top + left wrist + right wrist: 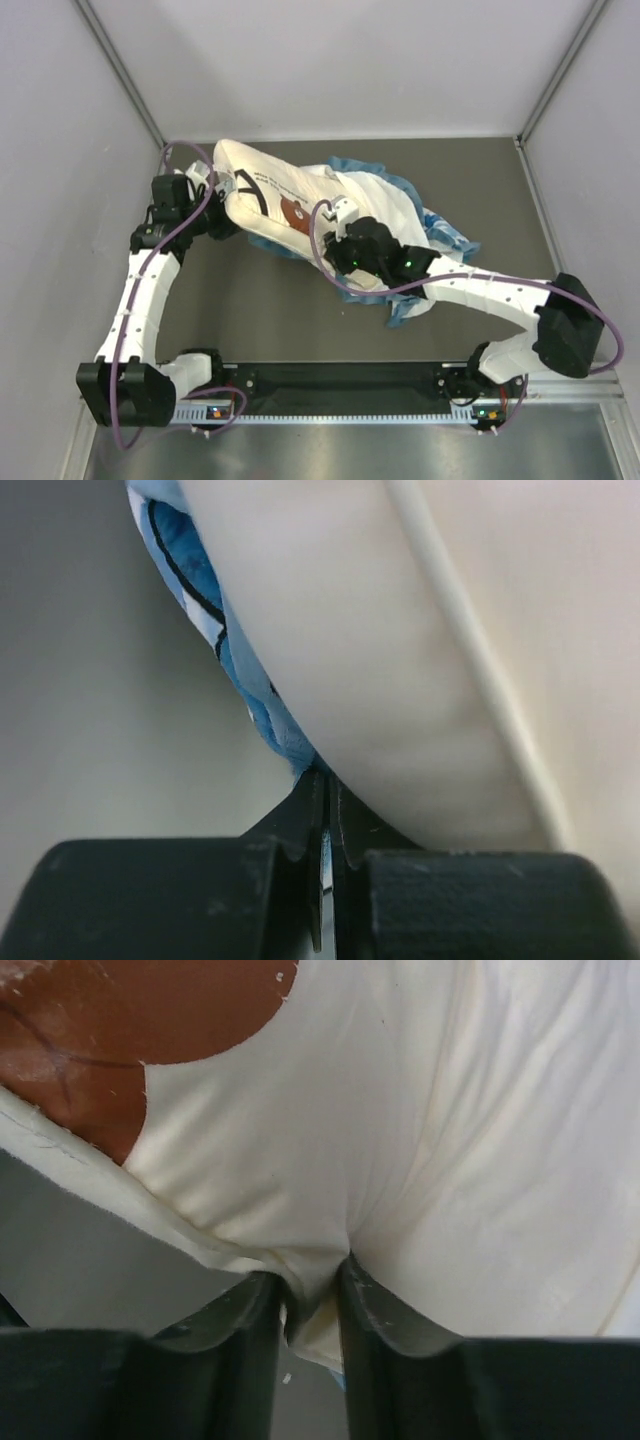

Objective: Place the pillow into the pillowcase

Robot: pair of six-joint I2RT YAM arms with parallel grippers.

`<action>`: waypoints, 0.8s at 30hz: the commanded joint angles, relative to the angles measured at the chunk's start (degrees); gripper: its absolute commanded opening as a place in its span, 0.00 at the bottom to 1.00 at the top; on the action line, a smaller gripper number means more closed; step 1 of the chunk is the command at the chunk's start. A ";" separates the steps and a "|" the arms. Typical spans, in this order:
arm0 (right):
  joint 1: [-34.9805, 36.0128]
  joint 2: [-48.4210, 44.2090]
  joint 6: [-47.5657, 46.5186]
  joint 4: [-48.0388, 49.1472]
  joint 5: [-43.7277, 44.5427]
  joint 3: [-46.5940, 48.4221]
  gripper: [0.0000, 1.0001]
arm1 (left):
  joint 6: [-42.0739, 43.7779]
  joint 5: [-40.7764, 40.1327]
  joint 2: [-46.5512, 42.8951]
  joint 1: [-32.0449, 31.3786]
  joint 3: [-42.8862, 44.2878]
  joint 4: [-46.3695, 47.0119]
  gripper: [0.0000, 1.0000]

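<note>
The cream pillow (265,190), with printed text and a brown bear logo (293,212), lies at the back left of the table. The pillowcase (440,232) is bunched around the pillow's right end, white inside with a blue ruffled edge. My left gripper (226,216) is shut on a blue edge of the pillowcase (205,605) under the pillow (400,670). My right gripper (338,226) is opening on a pinch of the pillow's cream cover (400,1150) beside the bear logo (110,1030). How far the pillow reaches into the pillowcase is hidden.
The dark table (300,310) is walled by pale panels at the left, back and right. A black rail (340,378) with both arm bases runs along the near edge. The right arm (500,295) stretches across the table's right half.
</note>
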 commanded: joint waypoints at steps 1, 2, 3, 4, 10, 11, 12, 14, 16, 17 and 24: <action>2.72 3.14 -0.24 -1.95 2.39 3.36 0.40 | 2.25 -0.01 -2.21 0.01 -1.52 3.18 0.00; 3.07 2.89 0.11 -1.52 2.83 2.84 0.59 | 3.21 -1.59 -2.56 0.01 -2.14 3.08 0.00; 3.60 2.45 0.37 -0.55 3.87 1.18 0.63 | 3.65 -2.73 -2.66 0.01 -2.40 2.74 0.00; 3.77 0.97 0.55 -0.20 4.41 0.12 0.68 | 4.53 -3.62 -2.74 0.01 -2.41 2.12 0.00; 4.57 -9.30 -0.76 -0.02 10.56 -9.02 0.90 | 5.85 -5.91 -2.39 0.01 -3.55 1.68 0.00; 4.74 -10.72 -1.20 -0.02 11.09 -10.08 0.93 | 5.94 -6.08 -2.31 0.01 -3.64 1.85 0.00; 4.83 -11.87 -1.73 -0.36 12.22 -12.09 0.93 | 5.94 -6.17 -2.22 0.01 -3.64 1.77 0.00; 4.83 -13.37 -2.08 -1.68 14.16 -13.51 0.95 | 6.03 -6.17 -1.95 0.01 -3.20 1.77 0.00; 4.83 -12.07 -2.26 -2.74 16.18 -14.22 0.95 | 6.29 -6.17 -1.87 0.01 -2.76 1.50 0.00; 4.92 -11.45 -2.43 -3.09 16.36 -14.13 0.95 | 6.38 -6.26 -1.78 0.01 -2.06 1.24 0.00; 5.45 -0.82 -4.89 -1.42 20.14 -8.70 0.95 | 7.08 -5.21 -1.16 0.01 0.49 -0.87 0.00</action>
